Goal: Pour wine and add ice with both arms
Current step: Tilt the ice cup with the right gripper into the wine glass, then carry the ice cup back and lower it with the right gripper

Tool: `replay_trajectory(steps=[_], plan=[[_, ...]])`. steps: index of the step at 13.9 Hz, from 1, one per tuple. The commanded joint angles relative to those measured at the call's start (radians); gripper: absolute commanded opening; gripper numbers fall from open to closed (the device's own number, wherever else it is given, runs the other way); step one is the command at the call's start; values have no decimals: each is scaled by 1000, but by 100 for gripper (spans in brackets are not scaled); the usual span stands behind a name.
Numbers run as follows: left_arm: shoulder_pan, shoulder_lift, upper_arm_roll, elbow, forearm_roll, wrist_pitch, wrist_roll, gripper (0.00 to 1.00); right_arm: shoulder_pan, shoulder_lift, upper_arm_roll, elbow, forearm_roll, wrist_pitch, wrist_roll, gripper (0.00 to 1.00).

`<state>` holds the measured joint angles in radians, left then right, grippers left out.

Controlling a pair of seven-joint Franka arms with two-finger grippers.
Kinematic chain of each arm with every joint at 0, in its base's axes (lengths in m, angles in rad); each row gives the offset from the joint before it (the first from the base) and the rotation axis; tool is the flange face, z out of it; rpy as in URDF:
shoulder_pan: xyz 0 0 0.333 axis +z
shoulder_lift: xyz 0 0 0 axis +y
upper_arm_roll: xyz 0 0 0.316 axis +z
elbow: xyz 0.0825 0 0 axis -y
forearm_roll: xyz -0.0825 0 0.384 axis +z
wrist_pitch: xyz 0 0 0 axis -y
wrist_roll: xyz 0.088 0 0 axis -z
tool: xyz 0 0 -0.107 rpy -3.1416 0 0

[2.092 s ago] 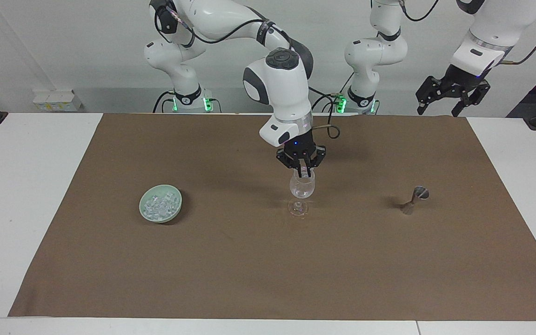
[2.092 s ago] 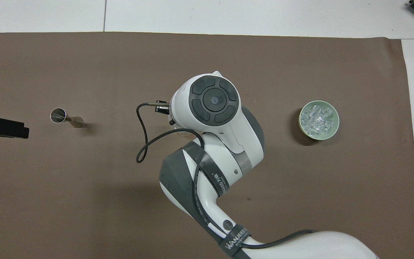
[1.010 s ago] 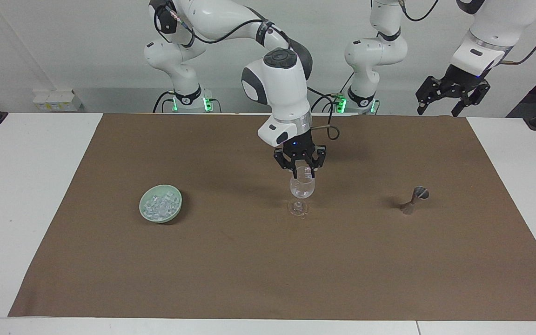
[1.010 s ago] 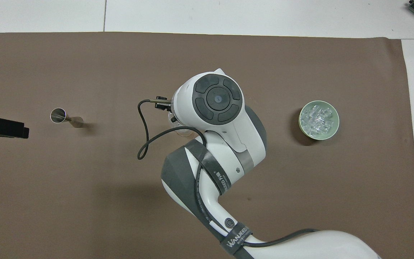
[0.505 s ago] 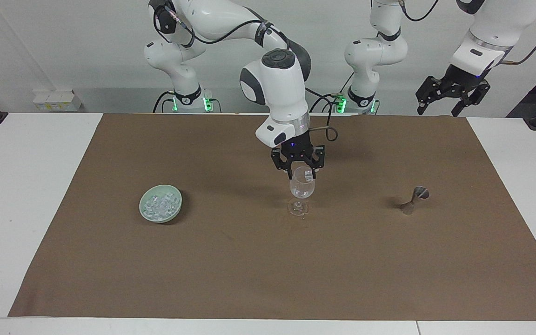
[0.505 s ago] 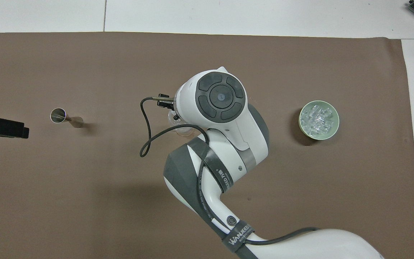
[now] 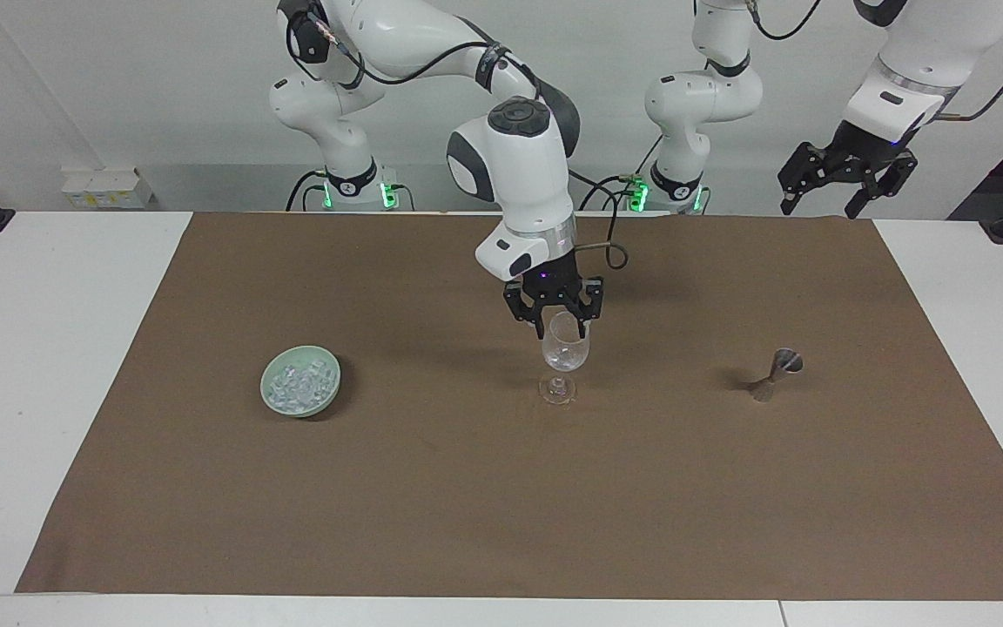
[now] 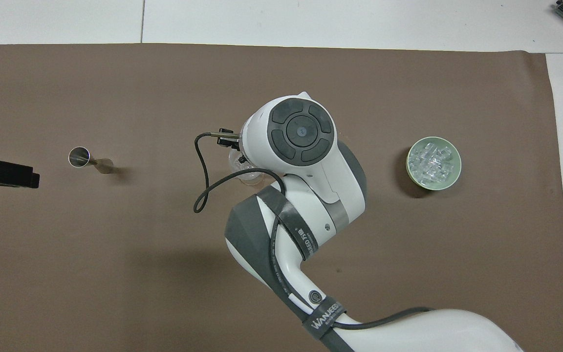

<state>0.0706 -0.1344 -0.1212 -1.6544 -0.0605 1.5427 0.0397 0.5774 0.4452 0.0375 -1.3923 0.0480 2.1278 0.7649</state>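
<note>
The right gripper (image 7: 561,330) hovers just over the rim of a wine glass (image 7: 566,352) at mid-mat, fingers apart and empty, apparently having just let go of the glass; the ice (image 7: 299,384) lies heaped in a green bowl (image 7: 271,399) toward the right arm's end of the table; a steel jigger (image 7: 777,369) stands toward the left arm's end; the left gripper (image 7: 845,190) waits raised near the mat's edge, fingers spread.

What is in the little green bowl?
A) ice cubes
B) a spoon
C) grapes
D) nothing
A: the green bowl toward the right arm's end of the table is filled with small clear, glinting chunks of ice.
</note>
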Motion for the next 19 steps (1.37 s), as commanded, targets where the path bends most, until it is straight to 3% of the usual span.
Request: replay_trajectory(steps=[1, 3, 6, 7, 19], plan=[[3, -8, 2, 4, 4, 2, 9, 100, -8, -31, -8, -8, -20, 8, 16, 65], [3, -8, 2, 4, 4, 2, 9, 100, -16, -72, -39, -17, -22, 3, 2, 72], [3, -8, 2, 4, 4, 2, 9, 100, -59, -121, -41, -37, -43, -28, -19, 98], [3, -8, 2, 4, 4, 2, 9, 100, -85, -147, -41, -59, -53, -37, -53, 100], [3, -8, 2, 4, 4, 2, 9, 100, -382, -361, -39, -73, -53, -419, -498, 100]])
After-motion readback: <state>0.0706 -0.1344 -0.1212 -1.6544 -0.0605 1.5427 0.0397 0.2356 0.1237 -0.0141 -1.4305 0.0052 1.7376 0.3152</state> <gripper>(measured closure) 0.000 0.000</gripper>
